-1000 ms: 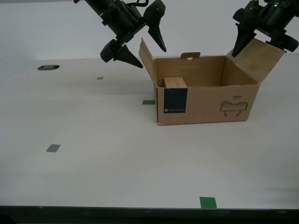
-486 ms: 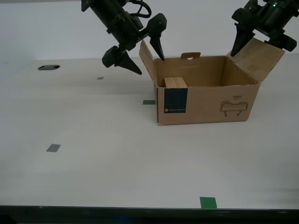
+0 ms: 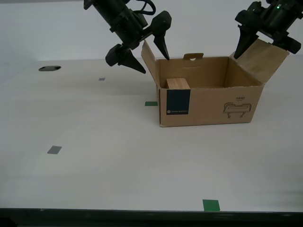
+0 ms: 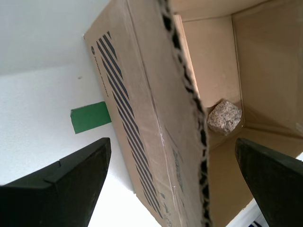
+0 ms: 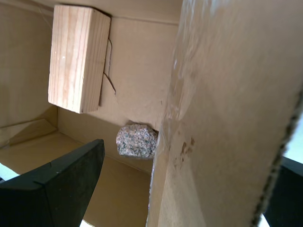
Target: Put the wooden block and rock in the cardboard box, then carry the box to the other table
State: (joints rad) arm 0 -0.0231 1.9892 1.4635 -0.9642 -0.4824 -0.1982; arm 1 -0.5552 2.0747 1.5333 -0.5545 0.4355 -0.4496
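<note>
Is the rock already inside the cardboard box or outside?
Inside. The rock lies on the floor of the cardboard box, near the wooden block.

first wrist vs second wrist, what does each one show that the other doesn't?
First wrist view only: the wooden block, standing against the box's inner wall.
Second wrist view only: a green tape square on the table outside the box, and dark stripes printed on the box's outer side wall.
Both: the rock on the floor of the cardboard box, and a box flap between open fingers of my first hand and my second hand.
</note>
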